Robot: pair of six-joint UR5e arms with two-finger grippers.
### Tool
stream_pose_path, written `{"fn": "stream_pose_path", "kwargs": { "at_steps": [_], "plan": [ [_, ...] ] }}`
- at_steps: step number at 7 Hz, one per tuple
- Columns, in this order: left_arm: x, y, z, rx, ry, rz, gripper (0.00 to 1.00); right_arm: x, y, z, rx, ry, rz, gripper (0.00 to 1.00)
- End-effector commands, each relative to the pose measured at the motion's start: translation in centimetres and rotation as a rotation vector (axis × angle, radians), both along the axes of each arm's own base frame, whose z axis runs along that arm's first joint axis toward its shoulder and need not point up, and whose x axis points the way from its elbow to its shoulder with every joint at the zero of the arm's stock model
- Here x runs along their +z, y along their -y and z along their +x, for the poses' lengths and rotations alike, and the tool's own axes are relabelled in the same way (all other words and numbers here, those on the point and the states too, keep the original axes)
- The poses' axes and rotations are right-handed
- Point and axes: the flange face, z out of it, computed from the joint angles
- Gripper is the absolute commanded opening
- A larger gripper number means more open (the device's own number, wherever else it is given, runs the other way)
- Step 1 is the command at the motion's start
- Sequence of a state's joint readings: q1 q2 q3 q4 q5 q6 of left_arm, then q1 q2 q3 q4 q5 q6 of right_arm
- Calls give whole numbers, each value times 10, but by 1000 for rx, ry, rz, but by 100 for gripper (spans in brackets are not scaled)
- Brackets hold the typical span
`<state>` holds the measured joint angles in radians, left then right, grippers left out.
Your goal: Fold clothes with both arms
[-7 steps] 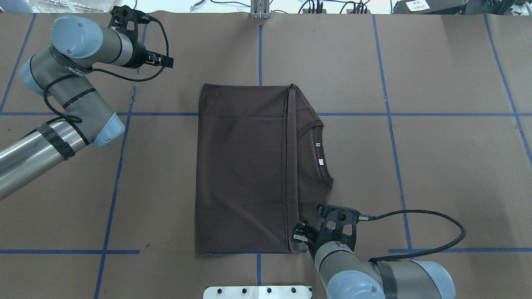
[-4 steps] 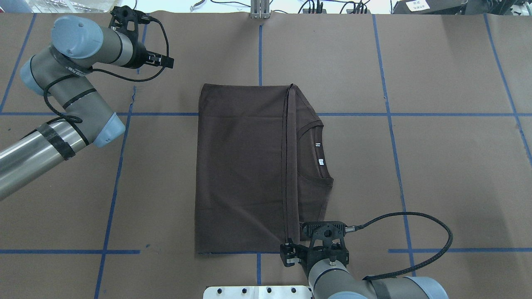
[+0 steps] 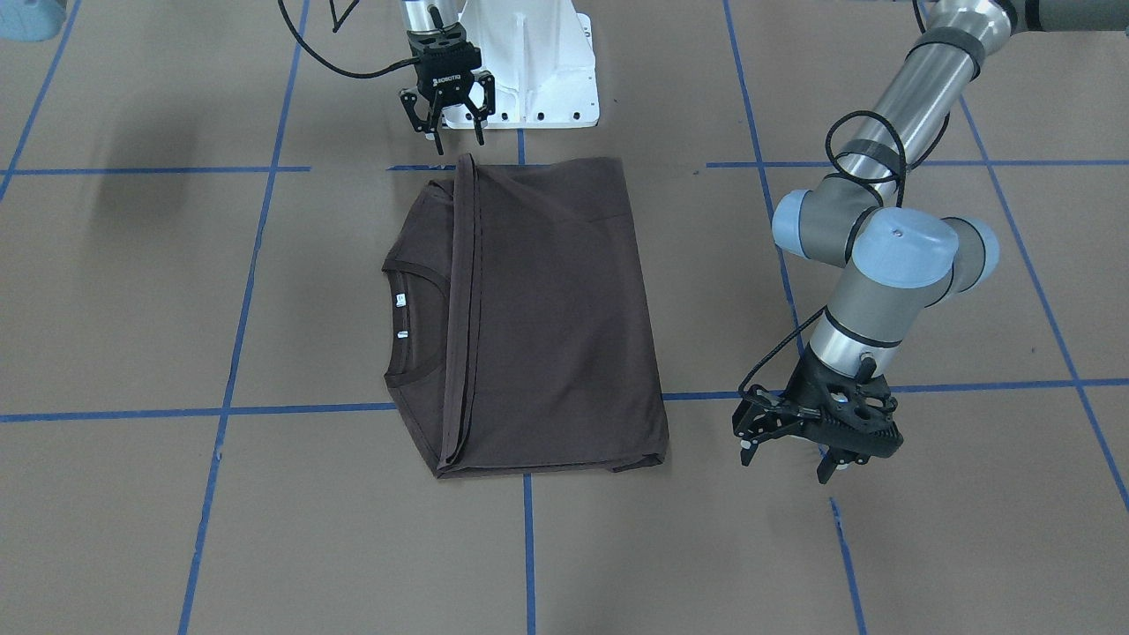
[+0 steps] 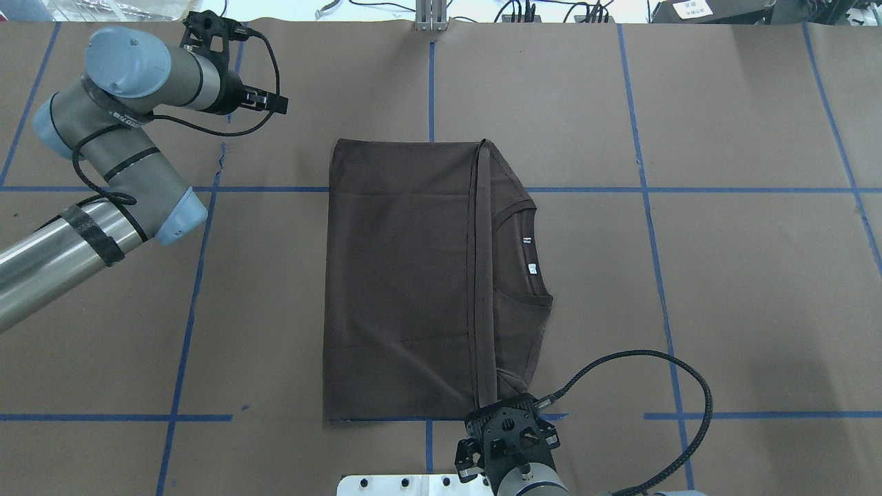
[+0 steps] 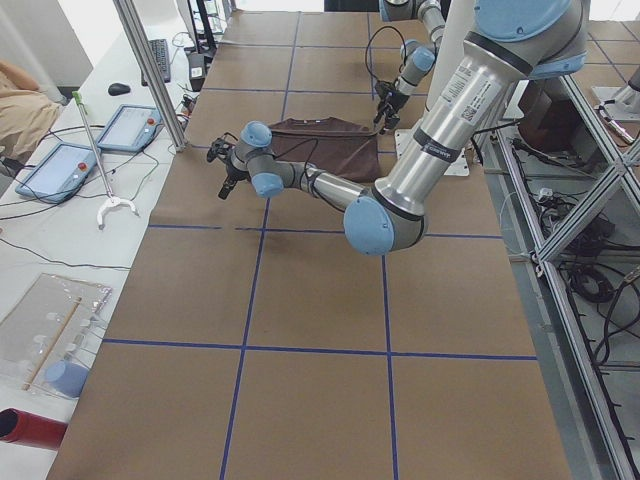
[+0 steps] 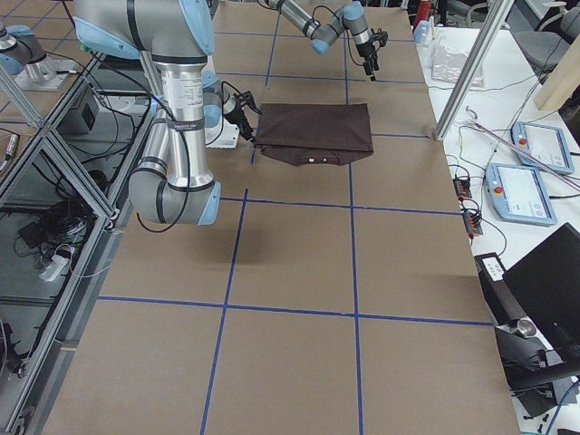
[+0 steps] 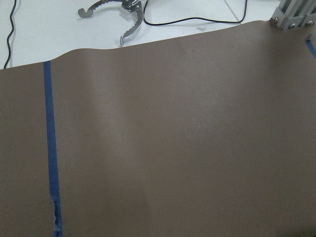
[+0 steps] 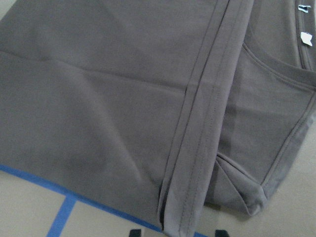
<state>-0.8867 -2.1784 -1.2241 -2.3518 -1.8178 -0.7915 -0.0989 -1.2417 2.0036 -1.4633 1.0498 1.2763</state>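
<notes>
A dark brown T-shirt (image 4: 406,275) is shown folded flat at mid-surface (image 4: 723,275), with collar and neck tags exposed. The right pincer (image 3: 457,132) is seen released and empty just beside the shirt's robot-side edge. The left pincer (image 3: 785,463), likewise released and empty, is positioned well apart from the shirt.

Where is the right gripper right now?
In the front-facing view the right gripper hangs open at the top, left of centre, between the white base and the T-shirt's edge nearest the robot.

Robotics lab: teach pendants (image 6: 521,192), aluminium framing (image 5: 152,75), tape-gridded table (image 4: 758,289).
</notes>
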Motion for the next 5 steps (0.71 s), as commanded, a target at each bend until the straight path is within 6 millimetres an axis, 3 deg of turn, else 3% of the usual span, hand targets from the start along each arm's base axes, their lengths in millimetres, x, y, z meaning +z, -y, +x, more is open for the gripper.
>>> {"fn": "stream_pose_path", "kwargs": {
  "at_steps": [1,5],
  "plan": [
    [0,0,0,0,0,0,100,0,-1,-3,-29,-29,50,53],
    [0,0,0,0,0,0,100,1,-1,-13,-39,-49,73,42]
  ]
}}
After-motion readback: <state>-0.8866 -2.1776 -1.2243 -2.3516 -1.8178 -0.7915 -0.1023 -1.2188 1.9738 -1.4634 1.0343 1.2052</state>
